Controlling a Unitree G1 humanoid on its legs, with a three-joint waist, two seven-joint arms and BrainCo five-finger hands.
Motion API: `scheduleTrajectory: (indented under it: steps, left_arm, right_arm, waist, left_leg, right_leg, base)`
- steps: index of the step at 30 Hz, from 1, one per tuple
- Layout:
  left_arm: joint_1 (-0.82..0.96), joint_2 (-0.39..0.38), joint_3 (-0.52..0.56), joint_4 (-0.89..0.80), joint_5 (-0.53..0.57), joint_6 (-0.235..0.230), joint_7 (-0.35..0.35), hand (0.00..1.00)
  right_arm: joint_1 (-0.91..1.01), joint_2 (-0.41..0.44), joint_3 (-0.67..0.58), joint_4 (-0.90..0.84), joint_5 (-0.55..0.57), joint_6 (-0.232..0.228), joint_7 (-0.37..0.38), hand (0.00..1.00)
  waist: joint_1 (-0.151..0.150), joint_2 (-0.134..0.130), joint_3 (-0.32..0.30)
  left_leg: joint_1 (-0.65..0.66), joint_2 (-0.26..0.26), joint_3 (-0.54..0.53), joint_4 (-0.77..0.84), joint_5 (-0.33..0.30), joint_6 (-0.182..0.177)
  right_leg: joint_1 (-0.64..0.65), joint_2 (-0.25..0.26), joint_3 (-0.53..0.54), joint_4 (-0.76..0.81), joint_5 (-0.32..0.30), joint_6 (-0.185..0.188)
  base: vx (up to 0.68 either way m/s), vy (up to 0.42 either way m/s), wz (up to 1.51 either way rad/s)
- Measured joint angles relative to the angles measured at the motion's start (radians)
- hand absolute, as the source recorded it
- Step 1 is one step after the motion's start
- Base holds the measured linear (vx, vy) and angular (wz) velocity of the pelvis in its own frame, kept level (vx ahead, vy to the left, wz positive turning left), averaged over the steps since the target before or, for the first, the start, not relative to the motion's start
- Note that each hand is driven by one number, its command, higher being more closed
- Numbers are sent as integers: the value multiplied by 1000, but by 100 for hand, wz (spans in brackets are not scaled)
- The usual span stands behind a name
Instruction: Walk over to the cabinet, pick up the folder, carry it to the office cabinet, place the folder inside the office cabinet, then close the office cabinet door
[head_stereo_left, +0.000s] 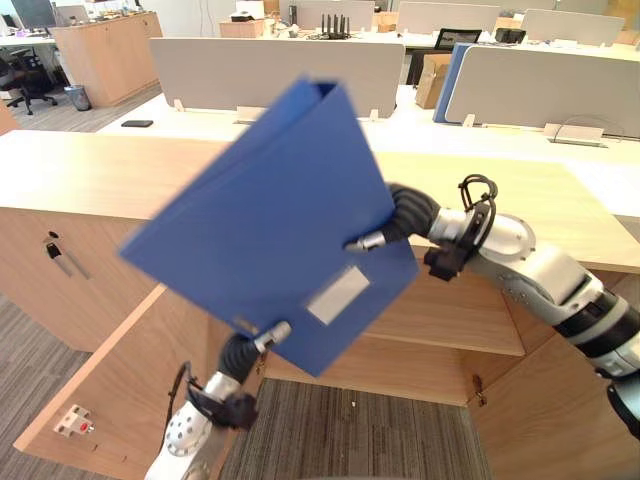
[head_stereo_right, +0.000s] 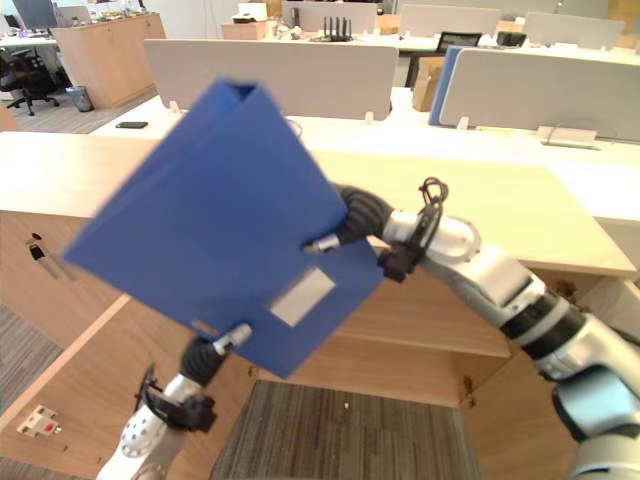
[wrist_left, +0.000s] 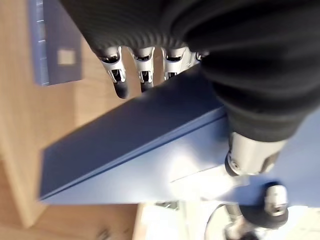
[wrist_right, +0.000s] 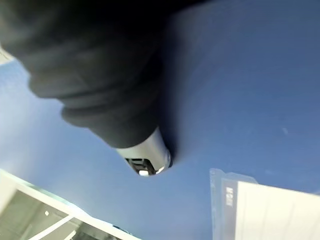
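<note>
Blue folder (head_stereo_left: 270, 220), tilted, in the thumb-and-finger clamp of right hand (head_stereo_left: 405, 215), before wooden cabinet (head_stereo_left: 80, 170)

left hand (head_stereo_left: 245, 352): low, letting go of folder (head_stereo_left: 270, 220) | right hand (head_stereo_left: 400, 218): reaching across, pinching it

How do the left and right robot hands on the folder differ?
The left robot hand is letting go of the folder at its lower edge, arm from below; the right robot hand grips its right edge, arm from the side. Left sits lower, right higher. Shared: each thumb lies on the labelled front face.
</note>
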Motion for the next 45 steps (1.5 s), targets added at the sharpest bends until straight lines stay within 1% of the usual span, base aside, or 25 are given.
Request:
scheduleTrajectory:
  steps: [1,2,3,4,5,7,8,10,11,14,15,18,19,22,26,28,29,31,32,33,34,37,38,41,45]
  left_arm:
    - [9,7,-21,50,10,17,-45,0]
    - [12,6,-30,77,12,26,-63,0]
    - [16,-11,-35,138,12,44,-89,0]
    - [16,-38,-25,204,13,65,-94,0]
    - [17,-58,-16,236,16,74,-94,0]
    - [19,-129,35,335,41,110,-87,0]
    - [20,-171,90,414,62,131,-76,0]
    - [21,-199,139,521,74,140,-65,0]
    - [17,-222,187,624,81,154,-53,0]
    - [-1,-262,324,878,81,180,-8,0]
    - [-4,-262,347,925,81,183,-3,0]
    - [-28,-265,495,1092,91,188,42,0]
    - [-37,-266,528,1131,111,189,61,0]
    - [-37,-274,575,1163,180,189,80,0]
    - [-53,-293,625,1164,251,188,104,0]
    - [-79,-299,639,1154,255,181,120,0]
    - [-81,-302,643,1145,255,179,123,0]
    - [-87,-318,645,1116,246,171,134,0]
    - [-97,-330,643,1100,238,166,140,0]
    - [-101,-333,640,1092,234,165,141,0]
    - [-107,-338,637,1071,228,161,143,0]
    - [-122,-354,619,1011,202,146,153,0]
    - [-143,-362,619,988,194,136,163,0]
    - [-206,-375,597,959,176,129,190,0]
    - [-232,-386,602,948,157,127,214,0]
  right_arm:
    - [48,0,-4,-44,-57,0,12,100]
    - [74,3,-6,-67,-91,-1,12,100]
    - [133,19,-16,-103,-173,-5,11,100]
    - [202,54,-45,-129,-272,-12,10,100]
    - [234,76,-55,-134,-324,-21,8,100]
    - [352,156,-101,-138,-505,-56,4,100]
    - [438,212,-124,-138,-637,-88,1,100]
    - [511,255,-126,-125,-733,-107,-1,100]
    - [568,282,-126,-104,-785,-113,-2,100]
    - [684,315,-124,2,-887,-121,12,100]
    - [697,327,-124,39,-910,-121,12,100]
    - [715,361,-124,236,-1030,-121,10,100]
    - [715,367,-124,296,-1097,-121,4,100]
    - [702,396,-141,434,-1179,-123,-27,100]
    - [667,455,-220,596,-1221,-109,-65,100]
    - [641,483,-311,678,-1218,-91,-90,100]
    - [635,495,-344,701,-1201,-81,-100,100]
    - [604,535,-491,779,-1071,-47,-161,100]
    - [562,567,-627,834,-889,-24,-215,100]
    - [544,585,-683,852,-815,-23,-232,100]
    - [511,620,-761,867,-674,-23,-281,100]
    - [438,664,-835,855,-397,-33,-367,100]
    - [405,682,-849,832,-259,-46,-396,100]
    - [343,729,-885,724,27,-92,-426,100]
    - [276,758,-899,652,215,-135,-431,100]
  waist:
    - [-5,0,0]
    - [-6,0,0]
    - [-5,0,0]
    - [-4,0,0]
    - [-3,0,0]
    - [-5,1,0]
    - [-6,2,0]
    - [-11,4,-1]
    - [-13,5,0]
    - [-16,7,5]
    - [-16,7,8]
    - [-20,13,27]
    - [-20,16,37]
    - [-20,22,64]
    - [-20,29,97]
    - [-20,40,156]
    - [-19,43,169]
    - [-18,58,211]
    - [-18,68,240]
    - [-17,72,252]
    - [-17,77,280]
    - [-12,85,334]
    - [-3,88,362]
    - [13,106,446]
    - [21,111,482]
  left_leg:
    - [0,0,2,-3,-1,-1]
    - [-1,1,5,-4,-1,-1]
    - [-2,1,13,-4,-1,-1]
    - [-4,1,22,-4,-2,-1]
    - [-5,1,24,-4,-2,-1]
    - [-5,1,28,-4,-2,-1]
    - [-5,1,30,-4,-2,-1]
    - [-6,5,32,-4,-2,-2]
    - [-9,6,33,-4,-2,-2]
    - [-18,4,34,-4,-2,-2]
    - [-18,2,34,-4,-3,-2]
    - [-18,3,35,-4,-3,-3]
    - [-18,2,36,-4,-3,-3]
    - [-21,2,35,-4,-3,-3]
    - [-56,2,24,-2,1,-2]
    - [-70,0,14,1,6,0]
    - [-73,0,12,1,7,1]
    - [-91,-2,10,1,11,3]
    - [-104,-2,10,2,15,5]
    - [-106,-2,10,2,16,6]
    - [-105,0,11,4,16,5]
    - [-129,17,21,44,5,2]
    - [-164,28,26,99,-18,2]
    - [-265,65,27,277,-88,3]
    - [-397,107,25,461,-158,6]
  right_leg:
    - [-3,1,4,0,0,0]
    - [-6,1,7,1,0,0]
    - [-19,2,17,5,-1,0]
    - [-27,3,25,8,-1,0]
    - [-28,3,26,8,-1,0]
    - [-31,4,30,8,-1,0]
    - [-32,5,33,8,-1,0]
    - [-34,2,37,5,-1,0]
    - [-36,2,38,2,-1,-1]
    - [-42,8,38,-4,3,-4]
    - [-42,8,39,-5,4,-4]
    - [-38,10,39,-16,11,-4]
    - [-36,10,39,-23,16,-4]
    - [-35,11,39,-31,19,-4]
    - [-66,11,29,-29,21,-5]
    - [-74,10,20,-29,27,-3]
    - [-76,9,18,-29,27,-3]
    - [-88,8,14,-27,30,-2]
    - [-102,7,14,-23,32,-1]
    - [-104,8,13,-22,32,-1]
    - [-105,8,13,-18,32,-1]
    - [-128,3,17,10,31,-1]
    - [-152,2,17,37,26,-7]
    - [-234,-2,20,168,-26,-22]
    - [-380,-8,30,359,-107,-31]
  base:
    - [-50,-7,-9]
    - [-64,-5,-15]
    - [-76,1,-21]
    - [-65,2,-21]
    - [-54,-2,-16]
    - [-44,-8,-6]
    - [-36,-6,-3]
    - [-31,-5,-3]
    - [-30,-4,-2]
    - [-10,-2,0]
    - [0,0,0]
    - [-44,-7,-2]
    - [-52,-3,-1]
    - [-49,-5,0]
    - [-42,-10,8]
    - [-24,-11,13]
    - [-34,-3,8]
    - [-21,0,5]
    - [-6,-2,4]
    - [0,0,0]
    - [-31,-10,-1]
    - [-71,-20,-8]
    - [-128,-21,-10]
    - [-148,-33,-7]
    - [-148,-40,-7]
